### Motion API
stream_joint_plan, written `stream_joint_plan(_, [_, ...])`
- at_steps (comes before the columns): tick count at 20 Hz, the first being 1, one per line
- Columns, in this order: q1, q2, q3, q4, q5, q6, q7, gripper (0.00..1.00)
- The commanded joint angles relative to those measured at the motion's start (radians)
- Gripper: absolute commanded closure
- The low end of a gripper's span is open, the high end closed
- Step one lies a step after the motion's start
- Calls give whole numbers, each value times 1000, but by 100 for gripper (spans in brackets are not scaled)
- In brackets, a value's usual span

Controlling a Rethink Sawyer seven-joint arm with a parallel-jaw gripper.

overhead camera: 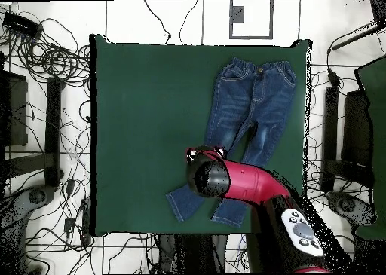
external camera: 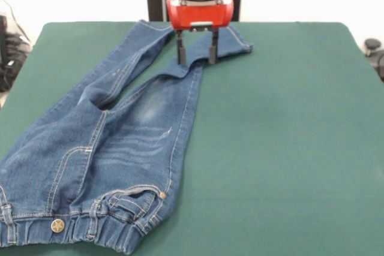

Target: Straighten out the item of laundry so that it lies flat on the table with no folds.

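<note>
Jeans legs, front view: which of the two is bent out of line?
The leg under the gripper: its lower part kinks sideways at a fold. The other leg of the jeans runs straight.

My arm [overhead camera: 260, 185] enters the overhead view from about 5 o'clock, red housing over black base links, and reaches in toward centre. In the front view it comes down from 12 o'clock. Wrist vertical: black cylinder above a red block. My gripper [external camera: 196, 49] points straight down. Two dark fingers [external camera: 180, 48] hang parallel and spread apart, jaws parted, with a clear gap between them.
</note>
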Motion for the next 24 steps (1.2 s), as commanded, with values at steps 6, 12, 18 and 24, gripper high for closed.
stream_joint_plan(6, [-3,89,126,33,-38,-63,115,0])
stream_joint_plan(12, [2,121,97,45,-65,-74,121,0])
stream_joint_plan(18, [-10,166,95,61,-87,-99,127,0])
stream_joint_plan(24, [-18,189,95,74,-93,-86,135,0])
